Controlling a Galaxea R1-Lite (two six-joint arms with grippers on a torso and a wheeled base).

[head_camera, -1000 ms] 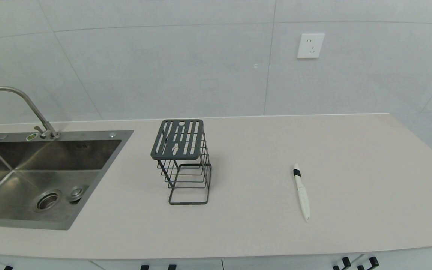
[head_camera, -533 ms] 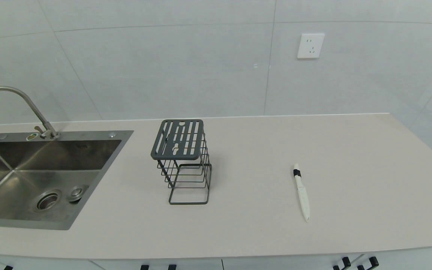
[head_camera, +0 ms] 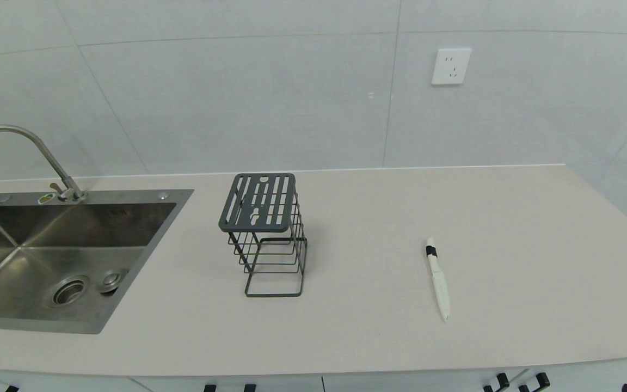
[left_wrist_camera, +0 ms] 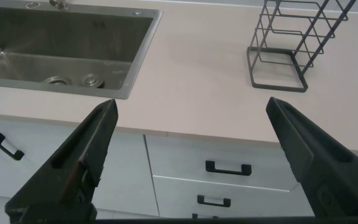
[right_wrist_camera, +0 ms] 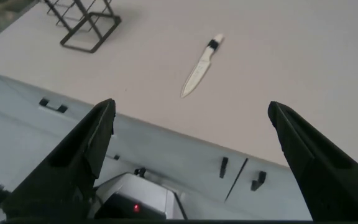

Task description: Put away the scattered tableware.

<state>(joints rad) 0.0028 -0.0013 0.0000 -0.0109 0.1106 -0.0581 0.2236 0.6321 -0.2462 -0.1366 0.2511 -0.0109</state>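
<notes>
Jaws gape wide, empty, on left gripper (left_wrist_camera: 191, 109) and right gripper (right_wrist_camera: 190, 111); the knife (head_camera: 437, 277) lies flat on the counter (head_camera: 531, 218) well right of the rack (head_camera: 264, 234) (thin, likely slippery), so a shallow pinch may skid it.

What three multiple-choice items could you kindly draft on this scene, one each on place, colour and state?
1. Where does the knife lie? A on the counter, right of the rack; B on top of the rack; C inside the rack.
2. What colour is the rack? A red; B dark grey; C yellow.
3. How is the left gripper? A shut on the knife; B shut empty; C open.
Answers: A, it lies on bare counter; B, its wires are dark grey; C, its jaws stand wide apart.
</notes>
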